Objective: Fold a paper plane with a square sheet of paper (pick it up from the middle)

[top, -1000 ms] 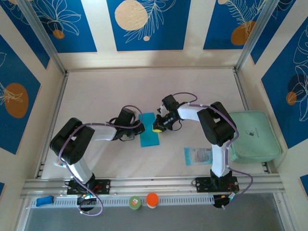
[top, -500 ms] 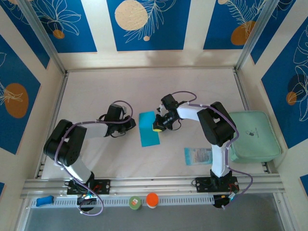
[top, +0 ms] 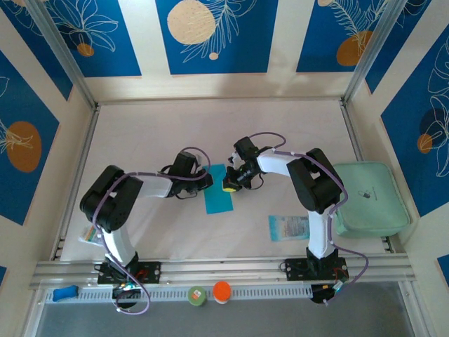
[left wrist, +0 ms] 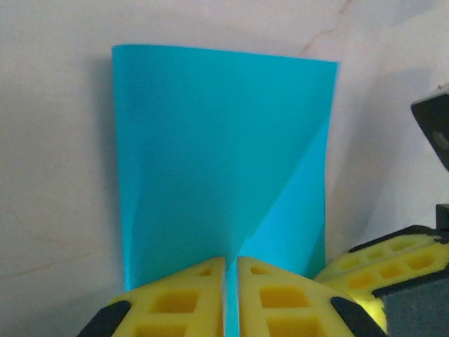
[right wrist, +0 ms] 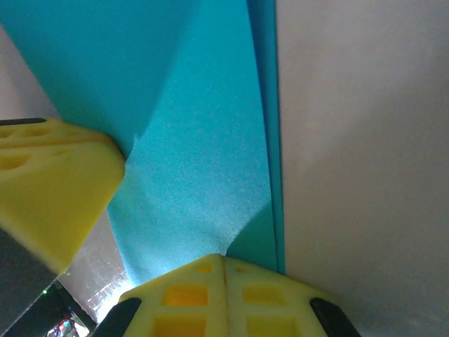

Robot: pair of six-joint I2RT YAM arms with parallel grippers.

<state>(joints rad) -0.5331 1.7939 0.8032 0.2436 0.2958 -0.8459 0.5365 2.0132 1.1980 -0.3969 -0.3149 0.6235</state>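
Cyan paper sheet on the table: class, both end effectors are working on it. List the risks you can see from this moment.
1. The left end effector slides over and the right end effector holds down the thin cyan-turquoise paper sheet, which lies folded. Dragging may tear it, and pushing may set a stray crease.
2. The two end effectors sit almost touching, so a move by either could knock the other and shift the grip.
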